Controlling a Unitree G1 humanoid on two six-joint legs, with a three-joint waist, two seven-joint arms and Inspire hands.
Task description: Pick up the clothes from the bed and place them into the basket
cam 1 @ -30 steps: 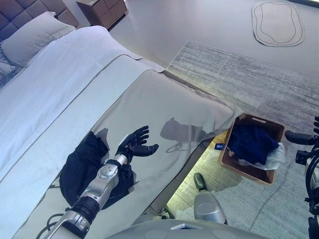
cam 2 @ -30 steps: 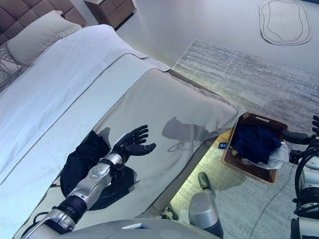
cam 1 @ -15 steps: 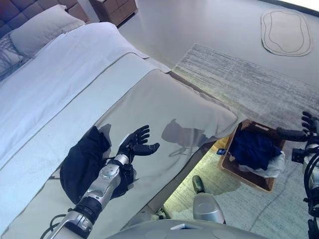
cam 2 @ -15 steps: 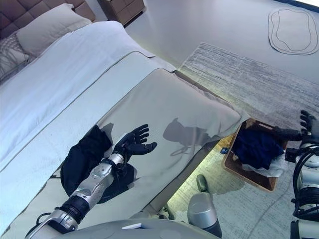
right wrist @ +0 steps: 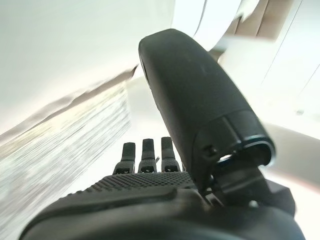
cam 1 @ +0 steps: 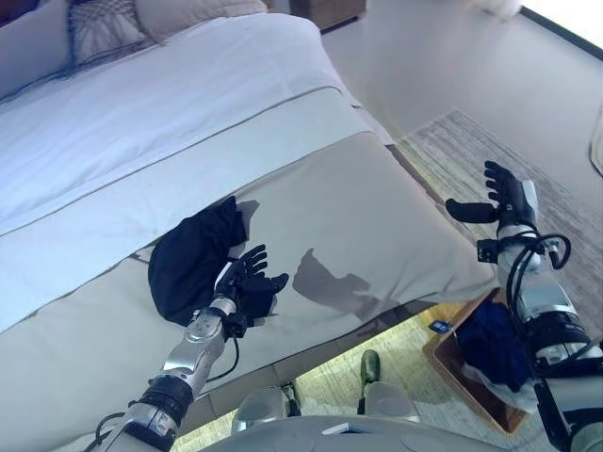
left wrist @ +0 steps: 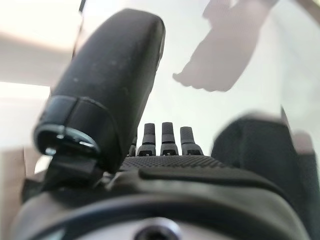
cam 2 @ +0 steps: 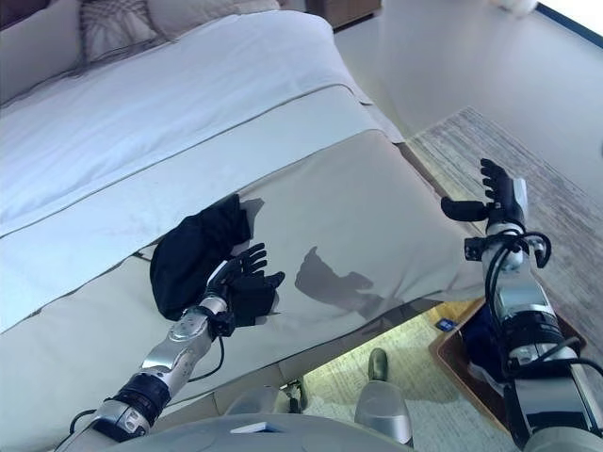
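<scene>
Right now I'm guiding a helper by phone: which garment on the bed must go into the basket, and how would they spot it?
Find the bed, then its beige cover across the foot. On that cover lies a crumpled dark garment, right beside the robot's open left hand. It is the only dark thing on the pale bedding.

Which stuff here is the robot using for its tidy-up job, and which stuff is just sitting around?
For the job:
dark clothes on the bed
basket on the floor, already holding dark clothing
left hand, open beside the clothes
right hand, open, raised near the bed's corner

Just sitting around:
pillows
rug
</scene>
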